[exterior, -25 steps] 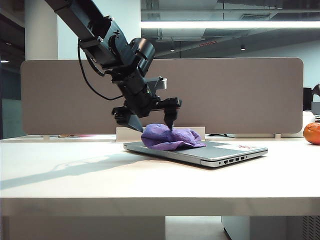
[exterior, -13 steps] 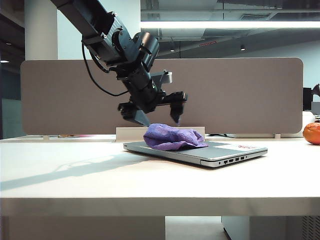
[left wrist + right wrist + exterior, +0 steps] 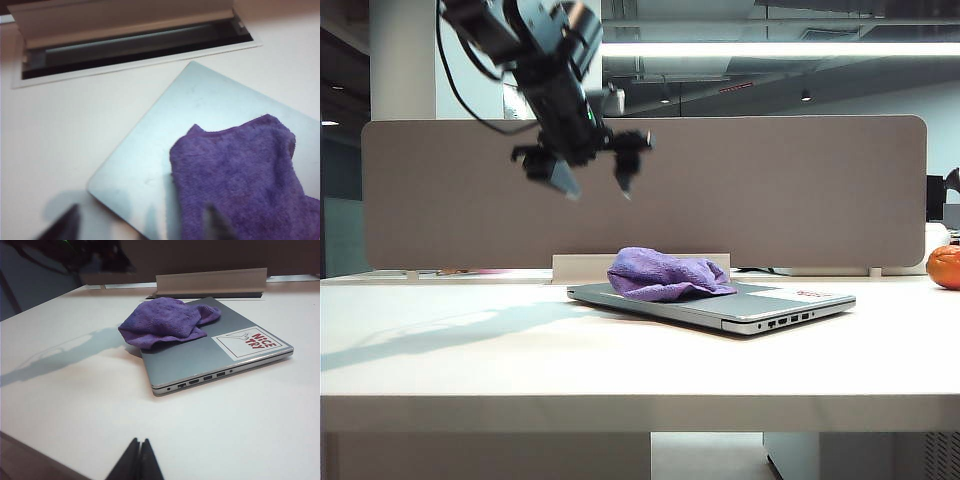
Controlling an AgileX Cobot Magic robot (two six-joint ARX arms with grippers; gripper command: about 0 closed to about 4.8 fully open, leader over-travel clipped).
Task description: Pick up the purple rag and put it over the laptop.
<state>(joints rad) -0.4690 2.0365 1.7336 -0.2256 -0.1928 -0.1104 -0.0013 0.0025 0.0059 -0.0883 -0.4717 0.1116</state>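
The purple rag (image 3: 665, 273) (image 3: 165, 322) lies bunched on the closed silver laptop (image 3: 760, 308) (image 3: 200, 360). It covers the lid's left part and hangs a little over that edge. My left gripper (image 3: 595, 188) hangs high above the laptop's left end, open, with nothing between its fingers. The left wrist view looks down on the rag (image 3: 240, 175) and the laptop's corner (image 3: 150, 150), and the left gripper (image 3: 142, 212) shows there as two blurred, parted fingertips. Over the table's near part, my right gripper (image 3: 139, 441) is shut and empty, well short of the laptop.
A grey partition (image 3: 800, 190) runs along the table's back. A cable slot with a raised flap (image 3: 130, 45) (image 3: 210, 282) sits just behind the laptop. An orange round object (image 3: 944, 267) rests at the far right. A white sticker with red print (image 3: 247, 342) is on the lid.
My left gripper has lifted well up from the rag and shifted left, empty. The rag stays on the laptop, settling slightly. The right gripper is not shown earlier.
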